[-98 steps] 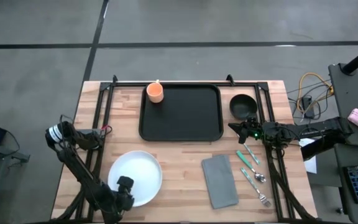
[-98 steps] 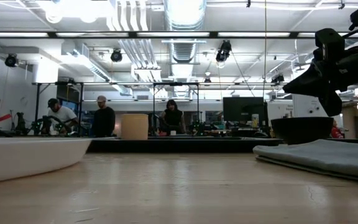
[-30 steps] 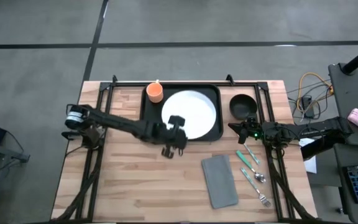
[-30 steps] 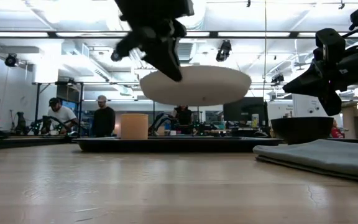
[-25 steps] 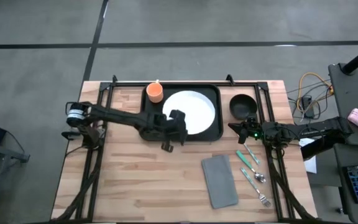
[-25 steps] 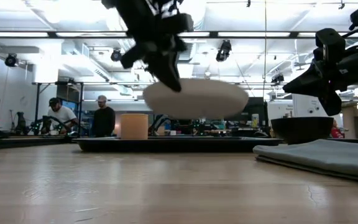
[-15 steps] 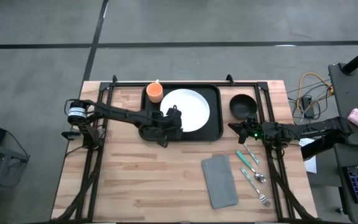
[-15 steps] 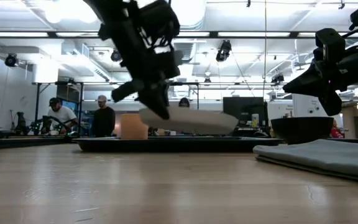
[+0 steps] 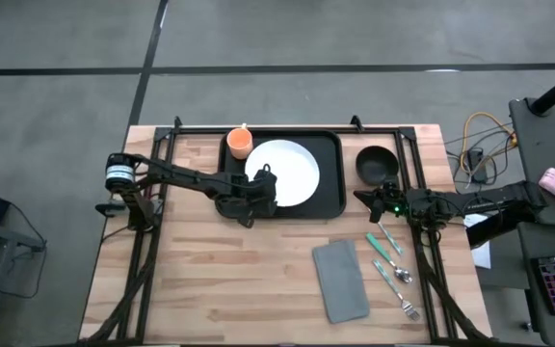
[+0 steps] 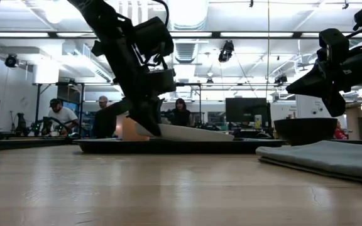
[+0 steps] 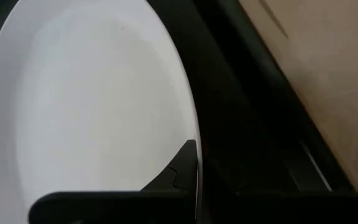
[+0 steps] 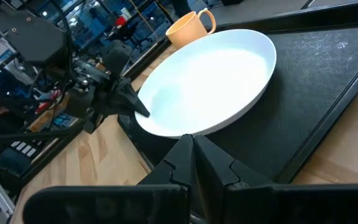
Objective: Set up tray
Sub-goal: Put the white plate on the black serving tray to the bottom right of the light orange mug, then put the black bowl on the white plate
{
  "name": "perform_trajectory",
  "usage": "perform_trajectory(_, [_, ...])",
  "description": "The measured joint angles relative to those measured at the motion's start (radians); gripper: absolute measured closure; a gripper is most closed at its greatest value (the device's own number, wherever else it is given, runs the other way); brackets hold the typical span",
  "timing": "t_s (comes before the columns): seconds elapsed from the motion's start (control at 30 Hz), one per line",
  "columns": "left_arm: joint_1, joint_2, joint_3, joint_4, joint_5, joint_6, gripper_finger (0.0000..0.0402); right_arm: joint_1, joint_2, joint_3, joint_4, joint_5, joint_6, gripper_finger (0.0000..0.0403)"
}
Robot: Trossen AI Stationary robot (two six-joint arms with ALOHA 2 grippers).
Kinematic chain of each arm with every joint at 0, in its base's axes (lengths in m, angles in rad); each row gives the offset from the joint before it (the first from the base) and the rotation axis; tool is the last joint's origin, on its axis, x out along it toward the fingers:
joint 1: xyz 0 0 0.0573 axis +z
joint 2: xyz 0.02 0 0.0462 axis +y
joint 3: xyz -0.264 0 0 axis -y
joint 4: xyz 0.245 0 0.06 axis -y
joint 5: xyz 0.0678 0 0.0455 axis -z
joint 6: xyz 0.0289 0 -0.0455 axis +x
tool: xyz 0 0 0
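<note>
The white plate (image 9: pixel 287 173) is over the black tray (image 9: pixel 330 198), tilted in the low view (image 10: pixel 187 132). My left gripper (image 9: pixel 255 188) is shut on the plate's near-left rim, low over the tray's near-left part. An orange cup (image 9: pixel 241 144) stands in the tray's far-left corner. My right gripper (image 9: pixel 374 198) is shut and empty, waiting near the tray's right rim, beside a black bowl (image 9: pixel 376 164). Its wrist view shows the plate (image 12: pixel 210 81) and my left gripper (image 12: pixel 132 102). My left gripper pinches the plate's rim (image 11: pixel 191 134) on its near-left side, with one finger (image 11: pixel 182 165) on the upper face; the lower finger is hidden under the plate. The fingers slant down from the table's left. The held edge is raised, and the plate's right edge (image 10: pixel 231 134) is down at the tray.
A grey folded napkin (image 9: pixel 341 280) lies near the table's near-right part. Green-handled cutlery (image 9: pixel 390 255) lies to its right. The black bowl stands right of the tray. Bare wood lies at the near left (image 9: pixel 210 280).
My left gripper has carried the plate toward the table's far edge and a little left, and down. The plate hung level and high above the tray. It is now tilted, with its right edge lowered to the tray and its held edge still up.
</note>
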Motion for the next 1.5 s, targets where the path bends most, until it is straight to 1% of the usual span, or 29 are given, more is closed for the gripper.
perform_trajectory(0.47, [0.033, 0.0, -0.002, 0.024, 0.002, 0.0, 0.0401, 0.0, 0.0, 0.0, 0.0, 0.0, 0.0, 0.0394])
perform_trajectory(0.53, [0.036, 0.0, -0.002, 0.025, 0.002, 0.0, 0.0396, 0.0, 0.0, 0.0, 0.0, 0.0, 0.0, 0.0394])
perform_trajectory(0.67, [0.038, 0.0, -0.002, 0.026, 0.001, 0.0, 0.0365, 0.0, 0.0, 0.0, 0.0, 0.0, 0.0, 0.0394])
perform_trajectory(0.83, [0.039, 0.0, 0.004, 0.025, 0.001, 0.0, 0.03, 0.0, 0.0, 0.0, 0.0, 0.0, 0.0, 0.0394])
perform_trajectory(0.93, [0.039, -0.002, 0.032, 0.012, 0.003, -0.017, 0.0264, 0.0, 0.0, 0.0, 0.0, 0.0, 0.0, 0.0394])
perform_trajectory(1.0, [0.039, -0.015, 0.068, -0.023, 0.004, -0.065, 0.0244, 0.0, 0.0, 0.0, 0.0, 0.0, 0.0, 0.0394])
perform_trajectory(1.07, [0.037, -0.039, 0.118, -0.063, 0.004, -0.151, 0.0229, 0.0, 0.0, 0.0, 0.0, 0.0, 0.0, 0.0394])
perform_trajectory(1.17, [0.037, -0.104, 0.175, -0.093, 0.026, -0.368, 0.0216, 0.0, 0.0, 0.0, 0.0, 0.0, 0.0, 0.0394])
perform_trajectory(1.23, [0.037, -0.16, 0.183, -0.059, 0.069, -0.518, 0.0216, 0.0, 0.0, 0.0, 0.0, 0.0, 0.0, 0.0394])
perform_trajectory(1.3, [0.032, -0.226, 0.163, 0.031, 0.114, -0.646, 0.022, 0.0, 0.0, 0.0, 0.001, 0.0, -0.006, 0.0394])
perform_trajectory(1.37, [0.015, -0.297, 0.12, 0.141, 0.149, -0.73, 0.0227, 0.0, 0.0, 0.0, 0.001, 0.0, -0.019, 0.0394])
perform_trajectory(1.43, [-0.009, -0.369, 0.067, 0.236, 0.151, -0.78, 0.0236, 0.0, -0.001, 0.0, 0.003, -0.003, -0.034, 0.0394])
perform_trajectory(1.5, [-0.032, -0.448, 0.01, 0.272, 0.151, -0.8, 0.0252, 0.0, -0.001, 0.0, 0.008, -0.006, -0.037, 0.0393])
